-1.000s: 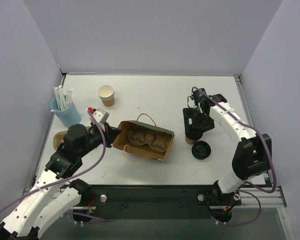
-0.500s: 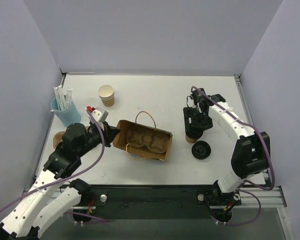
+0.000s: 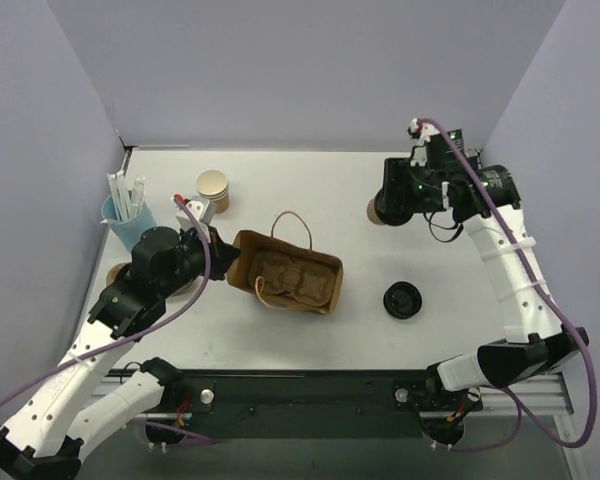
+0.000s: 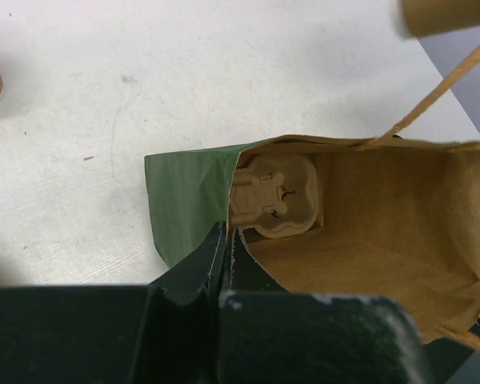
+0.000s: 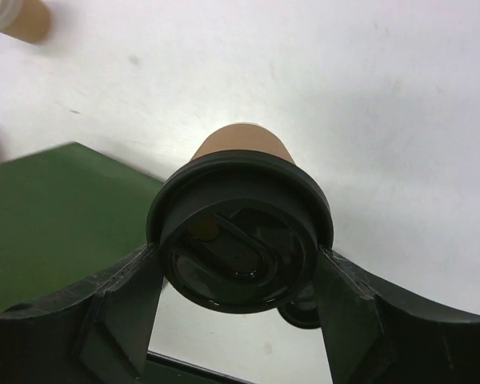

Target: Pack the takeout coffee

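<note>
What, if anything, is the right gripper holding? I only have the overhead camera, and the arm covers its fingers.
Observer: The right wrist camera shows the right gripper clamping the takeout coffee, one finger on each side of its black lid.
Operator: Is the left gripper actually gripping the bag?
Observer: Yes. On the left wrist camera the left gripper is shut on the green bag, pinching the edge of its open mouth.
</note>
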`<action>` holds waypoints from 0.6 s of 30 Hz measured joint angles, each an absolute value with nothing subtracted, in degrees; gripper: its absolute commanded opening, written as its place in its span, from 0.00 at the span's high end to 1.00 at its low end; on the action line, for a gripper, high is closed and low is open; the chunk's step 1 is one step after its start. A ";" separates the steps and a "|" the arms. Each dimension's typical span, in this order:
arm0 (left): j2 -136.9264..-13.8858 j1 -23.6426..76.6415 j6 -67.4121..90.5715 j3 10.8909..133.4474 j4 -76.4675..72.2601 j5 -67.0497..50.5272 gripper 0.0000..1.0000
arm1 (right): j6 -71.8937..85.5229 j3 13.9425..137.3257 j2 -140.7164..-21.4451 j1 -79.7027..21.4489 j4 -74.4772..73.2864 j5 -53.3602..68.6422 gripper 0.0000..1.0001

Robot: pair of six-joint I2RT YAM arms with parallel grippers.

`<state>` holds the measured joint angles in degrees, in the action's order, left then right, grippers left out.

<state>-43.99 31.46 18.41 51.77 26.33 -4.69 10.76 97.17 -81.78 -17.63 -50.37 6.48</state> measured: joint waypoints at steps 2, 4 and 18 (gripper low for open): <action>-45.56 31.46 19.44 52.51 27.20 -4.23 1.00 | 10.33 101.45 -79.90 -18.15 -50.83 8.27 0.57; -46.89 31.46 20.51 53.39 28.62 -3.31 1.00 | 10.20 105.97 -78.32 -19.97 -51.62 10.35 0.57; -52.38 31.57 20.91 59.68 31.70 1.02 1.00 | 5.45 115.13 -75.85 -50.17 -46.83 17.72 0.59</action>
